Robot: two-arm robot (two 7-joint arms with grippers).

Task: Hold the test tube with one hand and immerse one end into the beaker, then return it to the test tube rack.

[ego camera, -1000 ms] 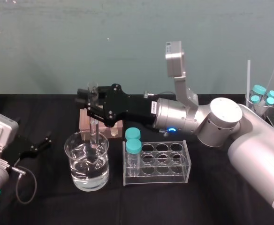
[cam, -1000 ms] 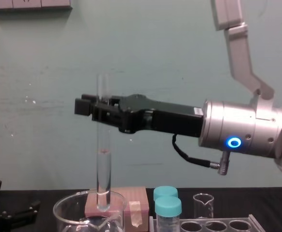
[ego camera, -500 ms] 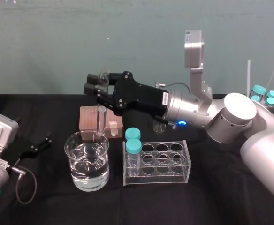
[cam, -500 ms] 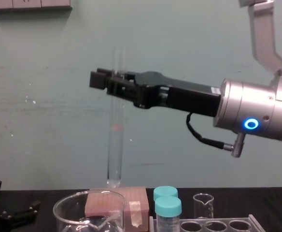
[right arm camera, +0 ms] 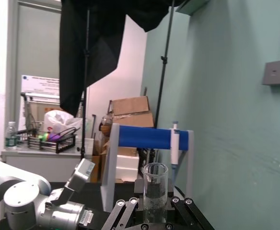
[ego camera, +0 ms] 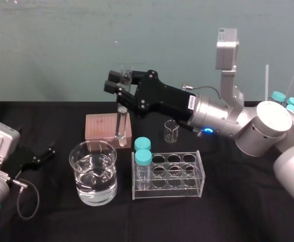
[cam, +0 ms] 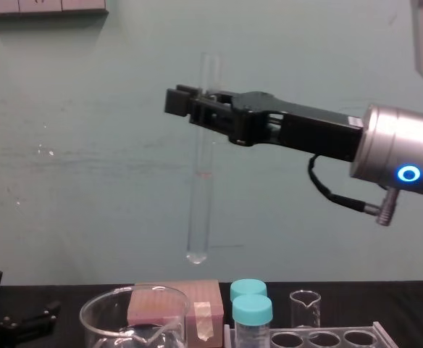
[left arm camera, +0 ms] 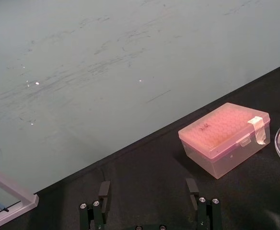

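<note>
Right pincer [cam: 186,101] is closed on the test tube [cam: 200,196], clamped near the open rim. The tube hangs roughly upright with a slight tilt. Its rounded end is in the air, well above the test tube rack [ego camera: 177,189] and off past the rack's left end. The large beaker [ego camera: 93,174], holding water, sits just left of the rack. The tube's bottom is clear of the beaker's rim, so the step in hand is judged to be the return to the rack.

Left pincer [left arm camera: 148,191] is parked low, far left of the rack, with its fingers spread and holding nothing.

Risks:
- The two teal-capped vials [ego camera: 143,151] fill the rack's left-end holes, right on the likely path. A low crossing could clip the caps or tip the vials.
- The grip is high on the tube, so the long lower part can swing. A tilted tube could hit a hole's edge instead of dropping in, which could shove the light rack or crack the glass.
- A wet tube may slip in the flat fingers and drop onto the counter [ego camera: 237,212].
- The small beaker [ego camera: 171,131] stands just behind the rack, under the arm, and a low wrist could knock it.
- Letting go before the tube seats would let it fall through hard.
</note>
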